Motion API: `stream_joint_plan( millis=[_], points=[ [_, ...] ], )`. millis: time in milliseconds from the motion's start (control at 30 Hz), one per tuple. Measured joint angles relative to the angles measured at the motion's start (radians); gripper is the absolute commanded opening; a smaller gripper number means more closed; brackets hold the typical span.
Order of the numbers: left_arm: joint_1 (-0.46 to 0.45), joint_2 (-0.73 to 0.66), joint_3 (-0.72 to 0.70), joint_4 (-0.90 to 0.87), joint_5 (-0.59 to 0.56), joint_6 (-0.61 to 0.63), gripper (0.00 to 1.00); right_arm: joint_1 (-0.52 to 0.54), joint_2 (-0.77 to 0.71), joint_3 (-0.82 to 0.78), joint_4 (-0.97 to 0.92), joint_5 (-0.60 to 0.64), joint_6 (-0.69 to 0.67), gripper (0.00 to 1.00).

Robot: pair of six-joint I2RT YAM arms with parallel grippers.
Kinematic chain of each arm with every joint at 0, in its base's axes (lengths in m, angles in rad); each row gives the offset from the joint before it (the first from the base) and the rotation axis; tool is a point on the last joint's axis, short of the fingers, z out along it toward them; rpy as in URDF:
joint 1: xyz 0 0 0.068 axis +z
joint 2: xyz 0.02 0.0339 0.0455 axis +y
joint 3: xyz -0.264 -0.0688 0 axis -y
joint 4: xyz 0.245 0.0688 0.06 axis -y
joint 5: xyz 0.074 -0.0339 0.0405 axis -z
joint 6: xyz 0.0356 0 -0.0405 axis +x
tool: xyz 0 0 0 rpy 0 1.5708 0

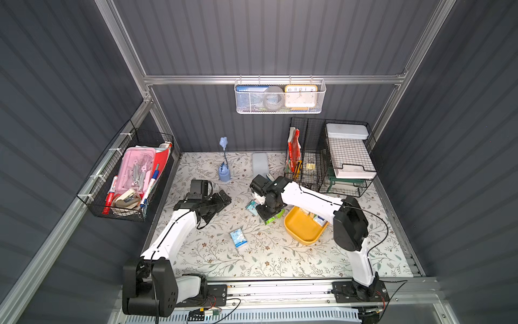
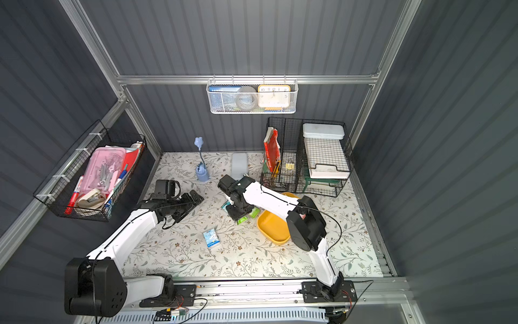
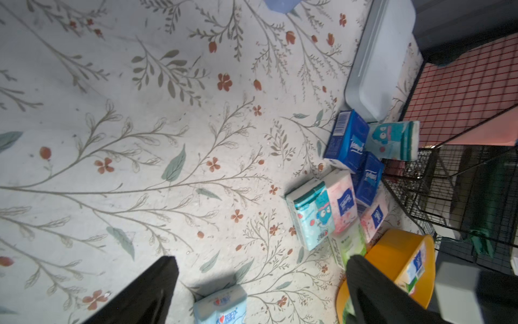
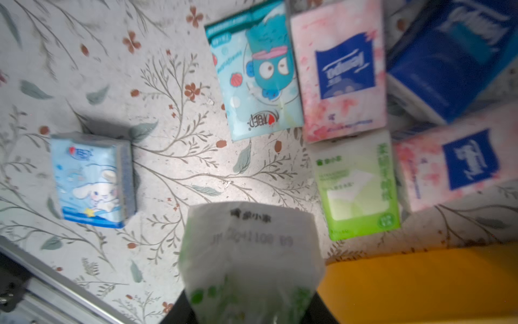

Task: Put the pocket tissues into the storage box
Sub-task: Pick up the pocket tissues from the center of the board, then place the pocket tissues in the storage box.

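Right jaws gripped a green-and-white packet (image 4: pixel 252 246) just beside the storage box (image 1: pixel 297 228); left jaws stood open, empty. Advised: carry it clear over the rim, release low. Other pocket tissues (image 4: pixel 353 182) lay on the tabletop (image 1: pixel 252 261).

The yellow clock (image 1: pixel 300 96) shows 10, 11, 12, 1, 2; a dark blue packet (image 3: pixel 349 143) reads Tempo.
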Motion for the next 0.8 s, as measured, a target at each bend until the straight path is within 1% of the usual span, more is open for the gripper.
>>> stream_joint_plan(
  millis=[100,200,367,433,633,800],
  points=[
    [-0.014,0.012,0.029,0.015,0.006,0.003,0.99,-0.030,-0.053,0.006,-0.016,0.006,0.089,0.37],
    [-0.055,0.034,0.060,0.025,0.008,0.006,0.99,-0.086,-0.108,-0.025,-0.026,0.004,0.172,0.37],
    [-0.164,0.098,0.128,0.032,0.000,0.019,0.99,-0.230,-0.240,-0.191,-0.025,0.004,0.285,0.37],
    [-0.192,0.122,0.148,0.040,0.003,0.021,0.99,-0.289,-0.291,-0.261,-0.025,0.012,0.321,0.37],
    [-0.200,0.147,0.161,0.042,0.002,0.023,0.99,-0.415,-0.436,-0.438,-0.013,0.043,0.418,0.37],
    [-0.201,0.149,0.171,0.042,0.000,0.027,0.99,-0.520,-0.540,-0.571,0.022,0.044,0.483,0.37]
  ],
)
